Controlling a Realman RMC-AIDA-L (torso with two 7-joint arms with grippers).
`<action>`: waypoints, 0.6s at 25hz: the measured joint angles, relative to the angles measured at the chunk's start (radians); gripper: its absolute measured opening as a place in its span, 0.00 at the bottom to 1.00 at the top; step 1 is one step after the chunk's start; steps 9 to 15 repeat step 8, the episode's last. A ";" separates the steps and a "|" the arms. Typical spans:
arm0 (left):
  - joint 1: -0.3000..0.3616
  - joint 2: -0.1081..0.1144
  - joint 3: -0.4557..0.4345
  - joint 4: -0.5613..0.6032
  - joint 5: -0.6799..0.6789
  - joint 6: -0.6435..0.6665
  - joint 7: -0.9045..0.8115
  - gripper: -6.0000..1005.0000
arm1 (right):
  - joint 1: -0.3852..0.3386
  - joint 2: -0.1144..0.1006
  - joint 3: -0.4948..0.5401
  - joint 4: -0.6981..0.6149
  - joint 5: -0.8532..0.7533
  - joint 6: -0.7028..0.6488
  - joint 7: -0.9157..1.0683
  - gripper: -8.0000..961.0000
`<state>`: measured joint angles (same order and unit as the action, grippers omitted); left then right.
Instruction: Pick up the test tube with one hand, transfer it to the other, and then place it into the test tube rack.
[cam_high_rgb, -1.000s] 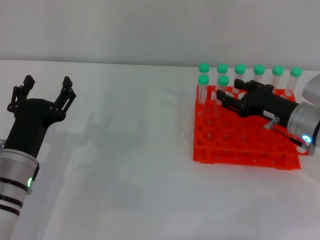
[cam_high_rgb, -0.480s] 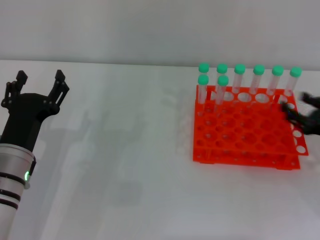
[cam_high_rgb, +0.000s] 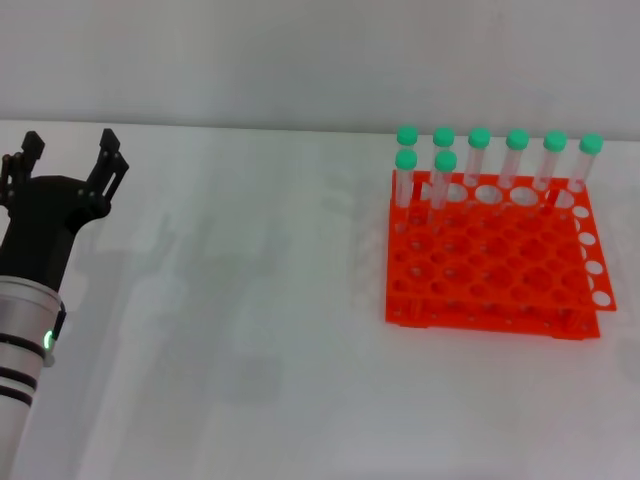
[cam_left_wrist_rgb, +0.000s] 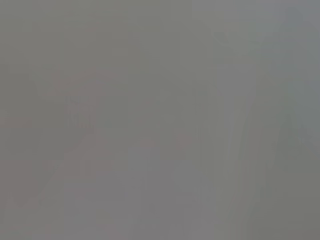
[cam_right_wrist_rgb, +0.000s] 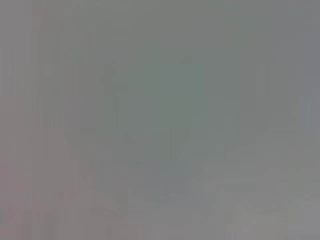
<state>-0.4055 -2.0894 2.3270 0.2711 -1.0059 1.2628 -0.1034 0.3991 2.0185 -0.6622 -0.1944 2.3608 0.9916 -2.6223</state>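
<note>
The orange-red test tube rack (cam_high_rgb: 490, 270) stands on the white table at the right in the head view. Several green-capped clear tubes stand upright in its far rows; the front-row one nearest the middle is a test tube (cam_high_rgb: 442, 185). No tube lies loose on the table. My left gripper (cam_high_rgb: 68, 160) is open and empty at the far left, well away from the rack. My right gripper is out of view. Both wrist views show only blank grey.
The white table (cam_high_rgb: 250, 330) stretches between my left arm and the rack. A pale wall runs along the table's far edge.
My right arm has pulled back off the rack to the right and left the head view. My left gripper has drifted left and a little farther away, still open.
</note>
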 joint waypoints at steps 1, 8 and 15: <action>0.000 0.000 0.000 0.001 -0.001 0.000 -0.003 0.89 | 0.004 0.001 0.028 0.012 0.001 0.000 -0.007 0.82; -0.003 0.000 0.000 -0.007 -0.016 -0.011 -0.087 0.89 | 0.015 0.006 0.053 0.057 0.003 0.038 -0.100 0.92; -0.003 0.000 0.000 -0.007 -0.016 -0.011 -0.087 0.89 | 0.015 0.006 0.053 0.057 0.003 0.038 -0.100 0.92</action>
